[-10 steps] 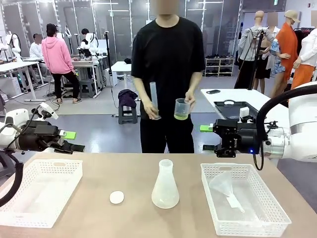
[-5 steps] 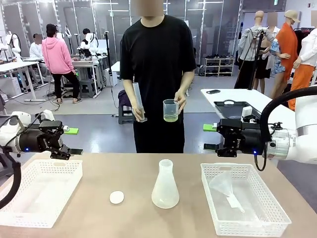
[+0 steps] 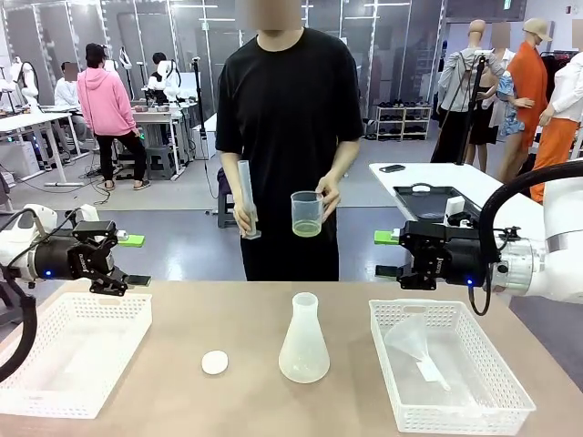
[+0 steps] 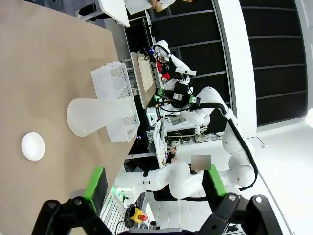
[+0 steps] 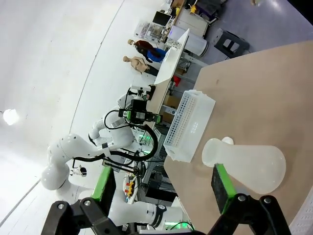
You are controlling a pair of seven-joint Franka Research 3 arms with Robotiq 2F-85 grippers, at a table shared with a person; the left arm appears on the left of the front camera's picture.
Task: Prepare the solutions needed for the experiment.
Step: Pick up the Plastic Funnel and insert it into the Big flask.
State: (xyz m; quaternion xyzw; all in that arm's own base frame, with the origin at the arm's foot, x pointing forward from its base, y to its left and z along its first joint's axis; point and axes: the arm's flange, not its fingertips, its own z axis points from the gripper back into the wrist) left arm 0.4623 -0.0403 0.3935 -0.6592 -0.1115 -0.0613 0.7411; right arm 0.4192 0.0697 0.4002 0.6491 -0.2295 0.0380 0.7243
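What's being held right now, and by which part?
Neither robot arm holds anything: left gripper and right gripper have open jaws. The person's one hand grips the cylinder near its base; the other hand holds the beaker of solution by its side.

Front camera across the table [image 3: 228, 314]; both wrist cameras sideways, sharing the flask [image 3: 303, 346].

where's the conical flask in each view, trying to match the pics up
Front view: flask upright at mid-table, just below picture centre.
Left wrist view: left of centre, turned sideways, neck pointing picture-right.
Right wrist view: lower right, sideways, neck pointing picture-left.
Shared landmark: the tan table it stands on.
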